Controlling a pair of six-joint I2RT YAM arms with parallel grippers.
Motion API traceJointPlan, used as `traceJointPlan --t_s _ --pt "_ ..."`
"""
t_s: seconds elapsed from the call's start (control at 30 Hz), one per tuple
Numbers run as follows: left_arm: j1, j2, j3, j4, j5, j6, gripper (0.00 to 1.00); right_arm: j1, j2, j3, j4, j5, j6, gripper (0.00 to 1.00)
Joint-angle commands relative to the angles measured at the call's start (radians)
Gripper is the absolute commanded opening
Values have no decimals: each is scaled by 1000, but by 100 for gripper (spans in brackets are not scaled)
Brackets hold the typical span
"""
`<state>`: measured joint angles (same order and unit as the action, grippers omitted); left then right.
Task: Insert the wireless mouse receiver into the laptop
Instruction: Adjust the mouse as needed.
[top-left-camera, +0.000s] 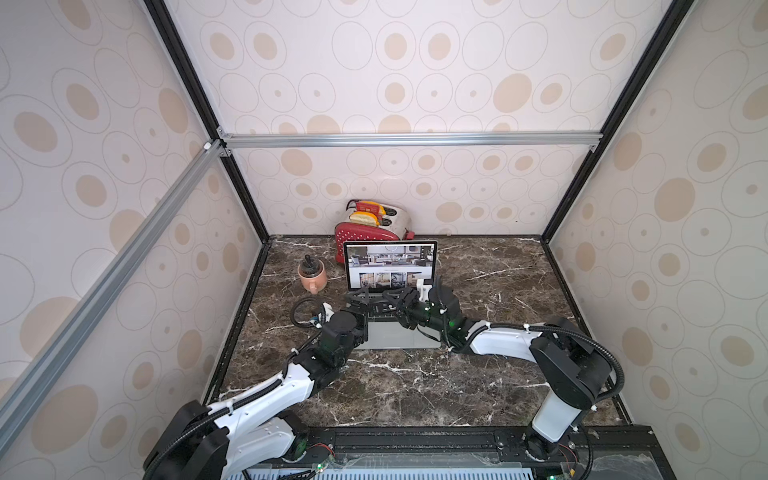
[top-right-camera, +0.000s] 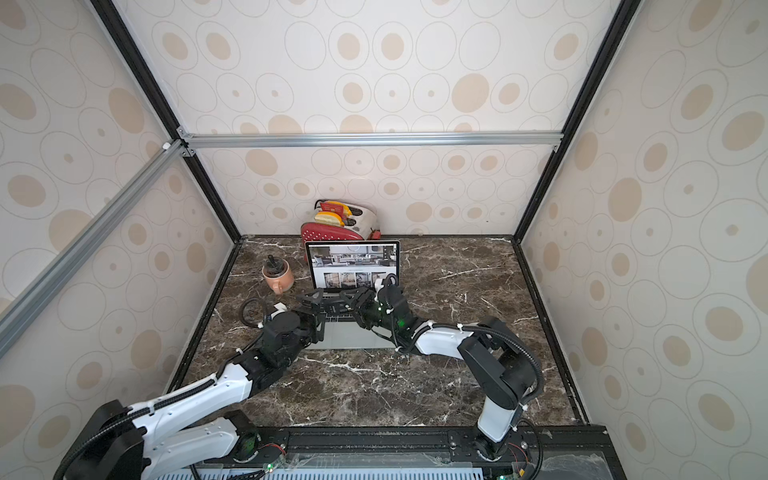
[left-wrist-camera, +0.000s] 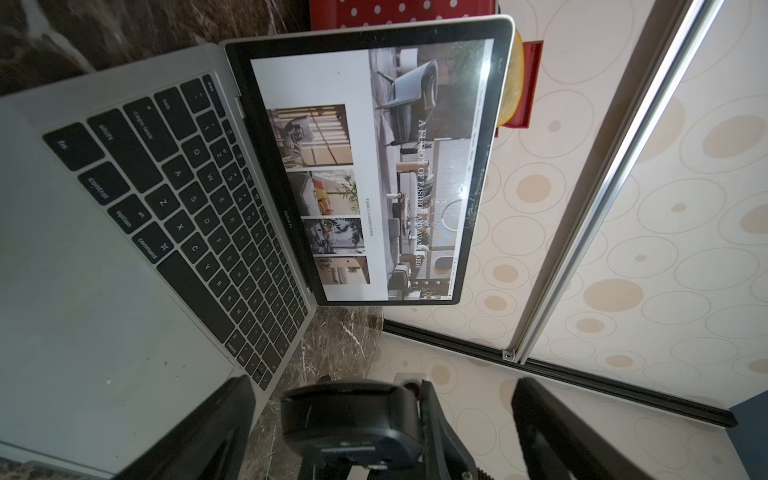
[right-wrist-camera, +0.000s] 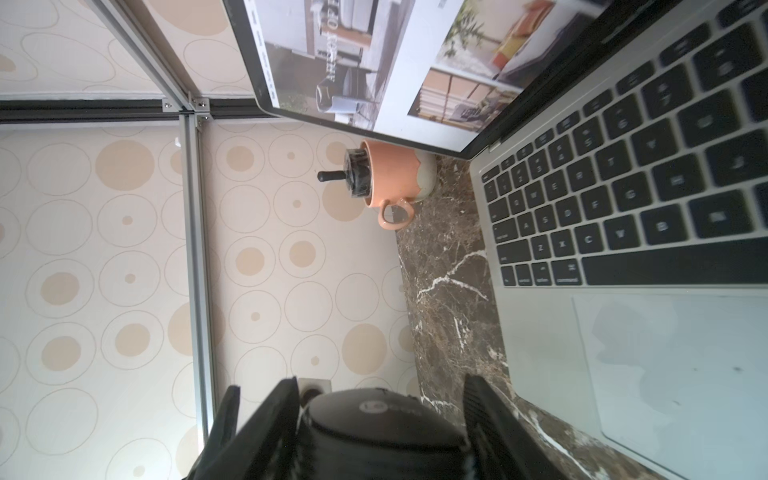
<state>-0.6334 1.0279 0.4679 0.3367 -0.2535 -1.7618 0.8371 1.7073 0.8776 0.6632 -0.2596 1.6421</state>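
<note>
Two grippers close together mid-frame in both top views, low over the keys of the laptop (top-left-camera: 390, 266). Right gripper (right-wrist-camera: 380, 390) pinching a black mouse (right-wrist-camera: 374, 424); left gripper (left-wrist-camera: 382, 384) spread wide on both sides of it, not squeezing. Receiver hard to see: maybe the small silver bit (right-wrist-camera: 314, 385) poking from the mouse's far end. Left gripper by the laptop's frame-left edge, so likely nearer for the pull.
</note>
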Motion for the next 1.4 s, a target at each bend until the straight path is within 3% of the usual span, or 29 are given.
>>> traceJointPlan --t_s 0.0,0.07,0.17,0.23,0.33,0.4,0.53,0.67,0.73,0.87,0.93,1.07,1.37 --pt "91 -48 10 -121 149 138 99 -46 -50 36 -110 -116 -148 35" --pt "166 -56 11 -61 285 239 99 -87 -64 70 -147 -217 -291 34" --pt "278 -30 13 119 535 341 99 -153 -101 172 -376 -440 -649 32" --pt "338 11 48 210 709 391 99 -174 -151 230 -607 -504 -928 31" --pt "362 90 166 199 947 514 99 -195 -208 282 -817 -567 -1191 28" --pt "361 129 219 214 1062 550 99 -219 -229 309 -888 -652 -1270 27" --pt "360 155 219 457 1220 491 99 -234 -266 347 -961 -771 -1377 24" --pt "358 104 213 506 1308 511 99 -250 -276 426 -1105 -833 -1476 21" --pt "348 66 216 452 1337 567 99 -256 -279 452 -1131 -848 -1485 19" --pt "278 10 270 119 1402 827 99 -260 -259 498 -1141 -893 -1452 19" --pt "245 6 294 35 1416 912 99 -260 -245 510 -1112 -920 -1417 18" --pt "232 43 318 19 1445 935 99 -254 -226 537 -1066 -955 -1351 16" --pt "197 97 382 -57 1468 1029 99 -209 -180 610 -1131 -971 -1370 14"
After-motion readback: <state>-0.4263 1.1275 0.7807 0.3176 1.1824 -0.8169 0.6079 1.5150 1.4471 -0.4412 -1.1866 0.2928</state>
